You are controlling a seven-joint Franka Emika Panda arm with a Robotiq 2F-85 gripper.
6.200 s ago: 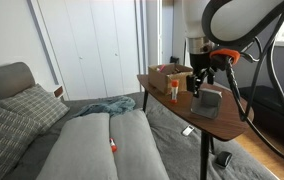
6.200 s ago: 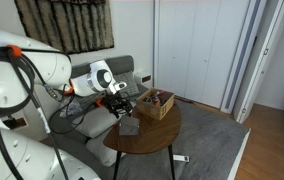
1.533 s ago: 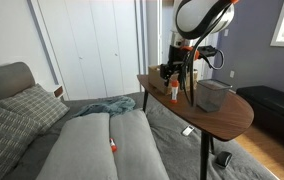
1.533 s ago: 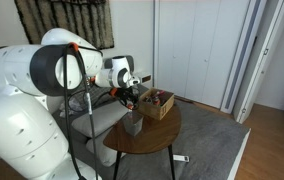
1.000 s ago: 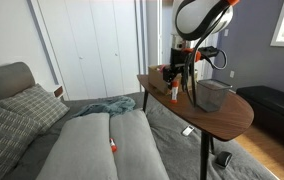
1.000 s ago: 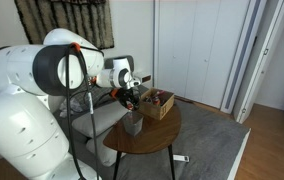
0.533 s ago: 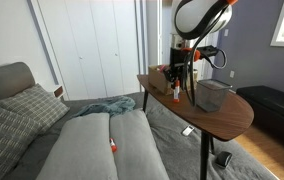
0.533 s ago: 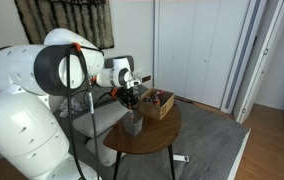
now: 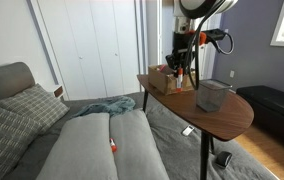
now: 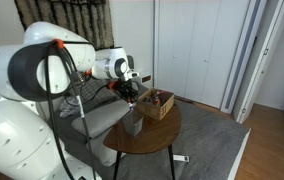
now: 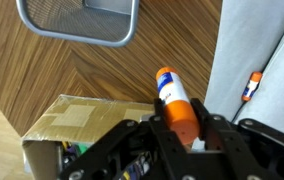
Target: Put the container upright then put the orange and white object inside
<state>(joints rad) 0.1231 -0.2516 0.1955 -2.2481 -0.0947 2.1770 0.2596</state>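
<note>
We see the orange and white object (image 11: pixel 175 98) gripped between the closed fingers of the gripper (image 11: pixel 189 138), over the wooden table (image 11: pixel 42 75). The container (image 9: pixel 213 95) stands upright on the table, ahead of the gripper in the wrist view. The brown box (image 11: pixel 70 122) sits just beside the gripper.

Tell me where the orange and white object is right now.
In the wrist view the orange and white object sits clamped in the gripper, over the table near its edge, beside the brown box.
</note>
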